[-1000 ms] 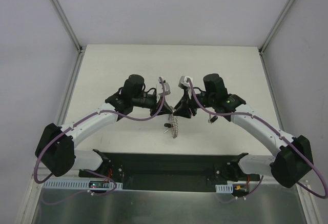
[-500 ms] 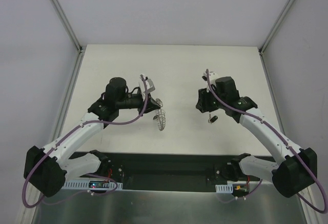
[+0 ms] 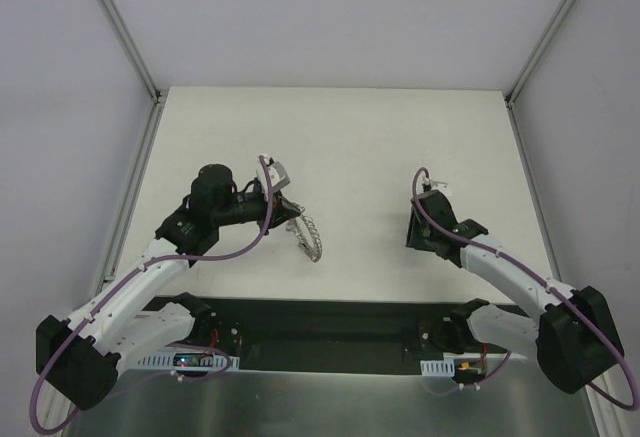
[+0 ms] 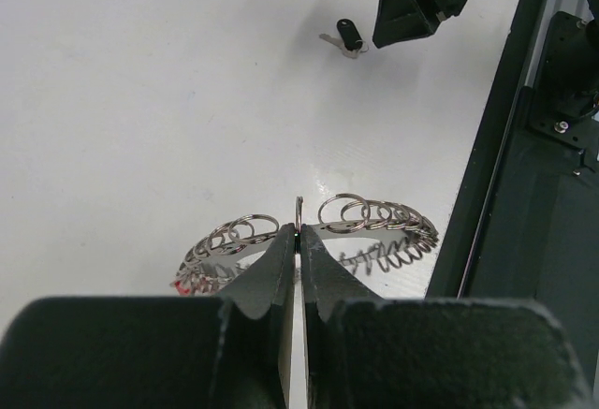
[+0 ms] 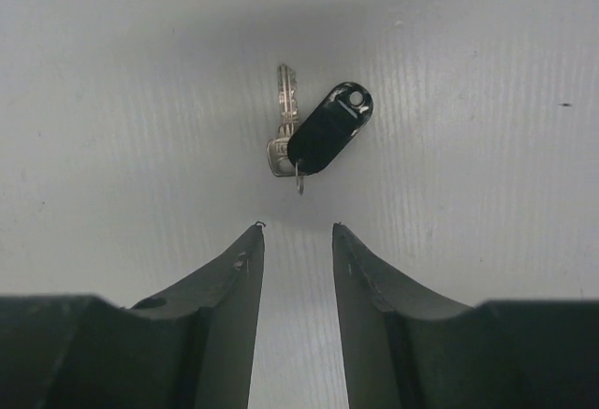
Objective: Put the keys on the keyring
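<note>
The keyring [image 3: 312,239] is a flat grey ring with wiry silver loops. It hangs from my left gripper [image 3: 290,215], well above the table at centre left. In the left wrist view my left gripper [image 4: 299,231] is shut on the rim of the keyring [image 4: 370,225], and a red tag [image 4: 182,285] shows at its left. One black oblong key [image 5: 326,131] with a silver blade lies flat on the table. My right gripper [image 5: 298,229] is open and empty just short of that key. In the top view my right gripper [image 3: 415,237] hides the key. The key also shows in the left wrist view [image 4: 348,35].
A black base plate [image 3: 320,322] runs along the table's near edge. It shows as a dark rail [image 4: 505,194] at the right of the left wrist view. Metal frame posts [image 3: 130,47] and white walls bound the table.
A second ago both grippers met at the table's centre. The left arm has drawn back left with the keyring. The right arm has moved right and nearer, down over the key.
</note>
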You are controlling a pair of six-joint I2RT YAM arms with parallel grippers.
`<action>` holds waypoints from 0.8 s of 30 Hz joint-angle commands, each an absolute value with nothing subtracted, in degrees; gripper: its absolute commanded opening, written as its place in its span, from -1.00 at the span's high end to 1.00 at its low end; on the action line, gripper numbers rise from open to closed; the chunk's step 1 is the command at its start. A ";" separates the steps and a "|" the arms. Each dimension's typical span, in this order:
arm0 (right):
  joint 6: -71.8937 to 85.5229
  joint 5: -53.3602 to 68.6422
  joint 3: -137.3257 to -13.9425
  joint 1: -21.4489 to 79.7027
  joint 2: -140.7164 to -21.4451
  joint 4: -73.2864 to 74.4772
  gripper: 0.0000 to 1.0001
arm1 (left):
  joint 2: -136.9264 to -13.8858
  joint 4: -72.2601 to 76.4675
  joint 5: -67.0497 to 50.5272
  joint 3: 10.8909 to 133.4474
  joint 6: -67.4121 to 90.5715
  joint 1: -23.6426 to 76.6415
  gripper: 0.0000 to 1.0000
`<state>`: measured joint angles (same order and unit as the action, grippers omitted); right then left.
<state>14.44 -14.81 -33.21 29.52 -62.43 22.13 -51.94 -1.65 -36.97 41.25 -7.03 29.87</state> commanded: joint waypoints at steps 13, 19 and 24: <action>16.79 -21.36 -34.63 30.15 -72.33 13.01 0.60 | -49.48 0.26 -35.68 41.13 -8.09 29.97 1.00; 16.52 -20.48 -34.36 30.06 -73.39 12.48 0.82 | -49.39 0.26 -35.68 41.05 -8.00 30.06 1.00; 14.51 -20.57 -36.46 30.59 -70.67 17.30 0.98 | -49.22 0.26 -35.68 41.05 -8.17 30.06 1.00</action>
<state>15.81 -20.10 -32.91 29.93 -73.17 13.80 -50.87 -2.48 -35.48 40.64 -7.09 29.93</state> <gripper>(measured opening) 0.021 0.009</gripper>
